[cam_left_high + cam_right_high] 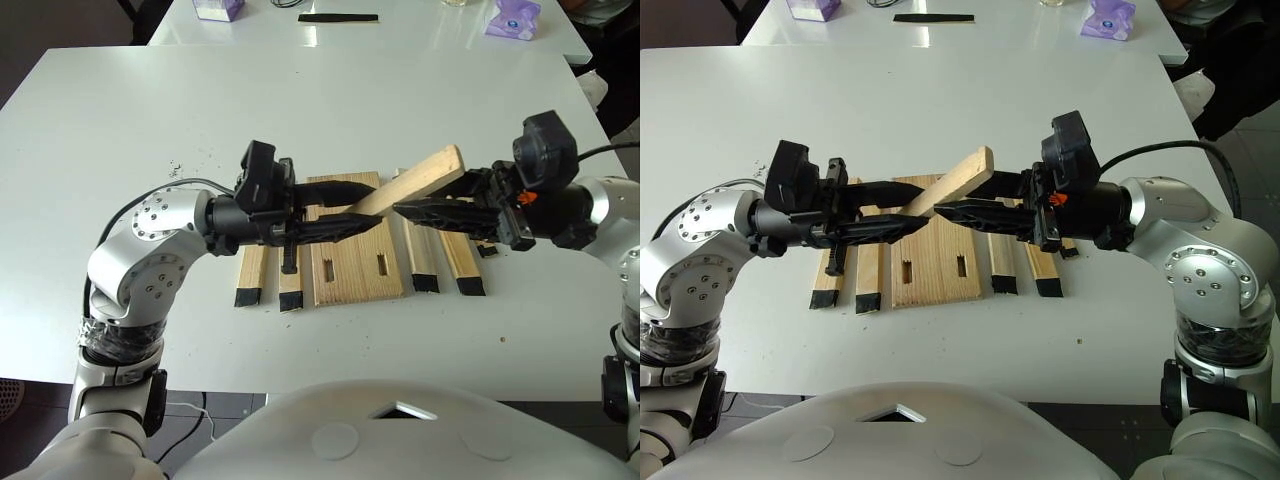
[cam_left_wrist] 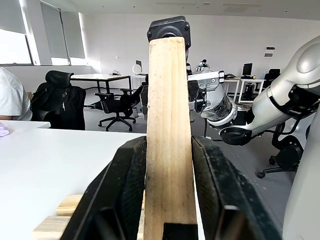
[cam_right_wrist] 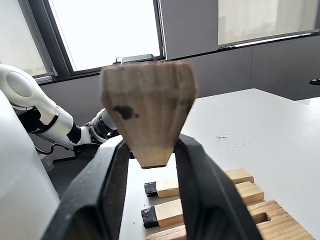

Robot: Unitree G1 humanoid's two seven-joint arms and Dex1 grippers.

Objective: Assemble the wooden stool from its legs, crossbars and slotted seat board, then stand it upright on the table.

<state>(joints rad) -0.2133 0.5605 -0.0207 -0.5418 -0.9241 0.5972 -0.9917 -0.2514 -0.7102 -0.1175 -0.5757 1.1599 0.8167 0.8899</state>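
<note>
A black-tipped wooden bar (image 1: 425,178) hangs tilted above the slotted seat board (image 1: 350,272), its high end toward my right arm. My left gripper (image 1: 365,222) is shut on its lower end; in the left wrist view the fingers (image 2: 127,175) press both sides of the bar (image 2: 169,100). My right gripper (image 1: 405,210) meets it from the other side, and the right wrist view shows its fingers (image 3: 112,170) clamped on the bar (image 3: 147,100). Black-tipped legs lie flat on both sides of the board: two to the left (image 1: 250,272) and two to the right (image 1: 465,265).
The white table (image 1: 150,110) has free room behind and to the left of the parts. A small black-tipped wooden piece (image 1: 487,250) lies by the right legs. On a second table behind sit purple packs (image 1: 512,18) and a black strip (image 1: 338,17).
</note>
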